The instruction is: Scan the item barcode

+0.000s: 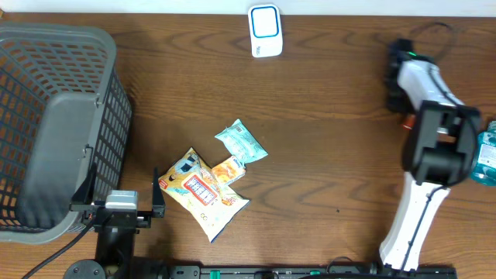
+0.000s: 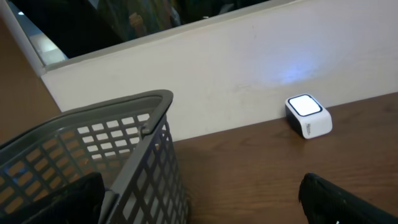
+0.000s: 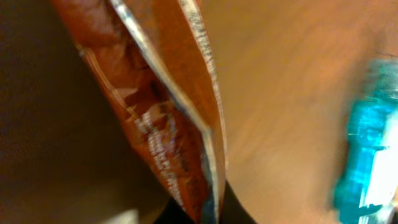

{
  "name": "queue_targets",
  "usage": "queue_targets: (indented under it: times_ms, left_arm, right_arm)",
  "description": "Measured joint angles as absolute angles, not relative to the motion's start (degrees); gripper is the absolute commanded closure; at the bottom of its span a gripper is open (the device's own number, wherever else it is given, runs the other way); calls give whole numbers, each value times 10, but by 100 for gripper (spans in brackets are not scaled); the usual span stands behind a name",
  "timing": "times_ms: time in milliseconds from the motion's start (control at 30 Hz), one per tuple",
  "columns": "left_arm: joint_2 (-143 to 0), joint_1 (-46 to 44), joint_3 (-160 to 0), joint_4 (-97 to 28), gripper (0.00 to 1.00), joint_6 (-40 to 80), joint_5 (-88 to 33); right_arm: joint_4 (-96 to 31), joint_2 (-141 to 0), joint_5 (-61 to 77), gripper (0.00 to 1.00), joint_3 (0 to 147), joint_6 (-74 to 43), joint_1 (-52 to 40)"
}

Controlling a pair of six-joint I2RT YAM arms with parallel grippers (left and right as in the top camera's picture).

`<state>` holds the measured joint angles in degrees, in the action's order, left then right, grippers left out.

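R gripper [image 3: 208,208] jaws shut, pinching orange packet [image 3: 168,124] by one end, presumably so its face hangs clear for scanner [image 1: 264,31]. L gripper [image 1: 120,198] jaws full open, empty, beside basket [image 1: 116,124].

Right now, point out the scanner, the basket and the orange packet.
scanner [image 1: 265,25], overhead view, its screen.
basket [image 1: 116,124], overhead view, mesh side wall.
orange packet [image 3: 161,124], right wrist view, printed side.

Right arm [image 1: 416,215] white w/ black joints; left arm [image 1: 120,203] black, silver block, black cable.
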<state>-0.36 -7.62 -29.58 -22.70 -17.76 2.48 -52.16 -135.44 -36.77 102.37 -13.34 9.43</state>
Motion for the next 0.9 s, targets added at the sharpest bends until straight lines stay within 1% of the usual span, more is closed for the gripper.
queue_targets:
  times_ms: [33, 67, 133, 167, 200, 233, 367, 433, 533, 567, 600, 633, 667, 700, 833, 900]
  left_arm:
    - [-4, -76, -296, -227, 0, -178, 25]
    - [-4, -76, -296, -227, 0, -178, 25]
    - [-4, -76, -296, -227, 0, -178, 25]
    - [-4, -76, -296, -227, 0, -178, 25]
    - [-4, -76, -296, -227, 0, -178, 25]
    - [-4, -76, -296, -227, 0, -178, 25]
    - [-4, -76, -296, -228, 0, -178, 25]
    - [-4, -76, -296, -227, 0, -178, 25]
    - [-4, -76, -296, -227, 0, -178, 25]
    - [-4, -76, -296, -227, 0, -178, 25]
    - [-4, -76, -296, -227, 0, -178, 25]
    - [-4, -76, -296, -227, 0, -178, 25]
    - [-4, -76, -296, -227, 0, -178, 25]
    - [-4, -76, -296, -227, 0, -178, 25]
    - [-4, -76, -296, -227, 0, -178, 25]
    - [-4, -76, -296, -227, 0, -178, 25]
  right_arm:
    - [-504, -1353, -381, 96, 1014, -141, 126]
    - [-493, -1353, -387, 94, 1009, -145, 147]
    - [-487, -1353, -399, 85, 1003, -146, 185]
    - [-488, -1353, -404, 71, 1001, -144, 201]
    - [-488, -1353, -412, 55, 1000, -142, 225]
    - [-490, -1353, -418, 1, 1000, -141, 234]
    - [-550, -1348, -426, 1, 1030, -136, 267]
    - [-602, -1347, -385, 1, 1062, -133, 279]
    - [-661, -1348, -254, 1, 1110, -131, 283]
    - [-671, -1348, -191, 1, 1128, -132, 281]
    - [-673, -1346, -132, 1, 1143, -131, 278]
    - [-673, -1345, -121, 1, 1145, -131, 277]
    - [-668, -1336, -38, 1, 1152, -130, 266]
    - [-664, -1327, 12, 1, 1153, -127, 257]
    - [-642, -1280, 157, 1, 1155, -94, 193]
    - [-640, -1248, 245, 1, 1161, -62, 128]
